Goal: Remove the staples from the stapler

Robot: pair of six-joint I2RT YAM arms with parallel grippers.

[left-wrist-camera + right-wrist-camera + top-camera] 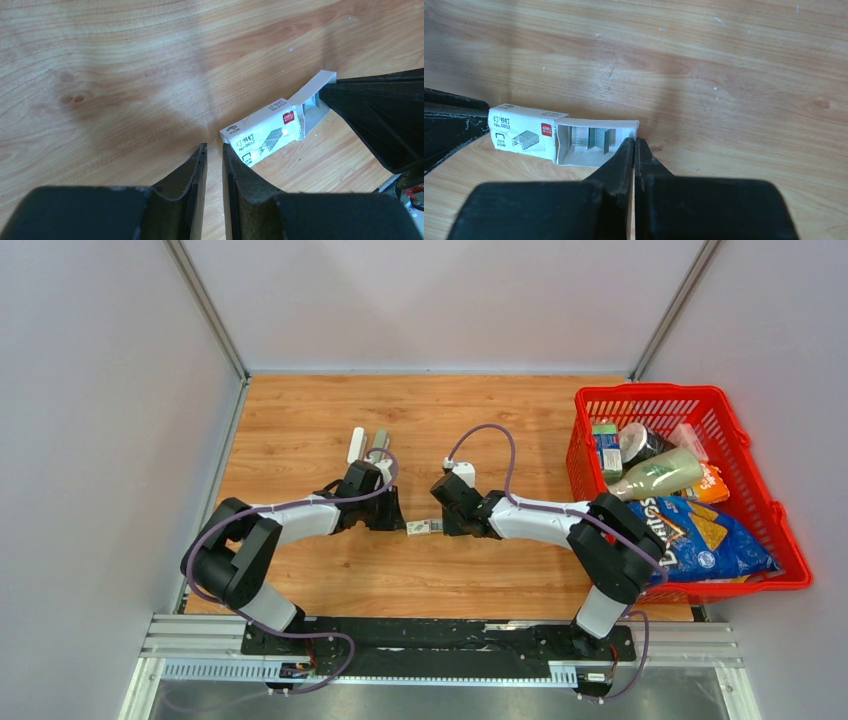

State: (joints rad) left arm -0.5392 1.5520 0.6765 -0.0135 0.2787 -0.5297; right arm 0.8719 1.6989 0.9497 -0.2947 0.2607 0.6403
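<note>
The left tool (214, 147) is lowered to the table (300, 410) near its middle, a little toward the near edge. Its jaws stand a narrow gap apart with nothing between them, and one fingertip is just beside the closed end of a small white staple box (521, 132). The right tool (634, 142) faces it from the other end of the box with its jaws pressed tight together. Its tips touch the end wall of the cardboard tray (584, 157) that sticks out of the box's sleeve; whether they pinch that wall cannot be told. The staples (591, 139) lie inside this pulled-out tray as short dark-grey strips standing against its back wall, so they sit between the two tools, and neither tool holds them. Beyond the left arm, toward the far edge of the table, a white bar (356, 443) and a grey bar (380, 440) lie side by side. A red basket (650, 390) stands along the right edge, holding a bag of chips (690, 535), a bottle (660, 475) and other packets.
</note>
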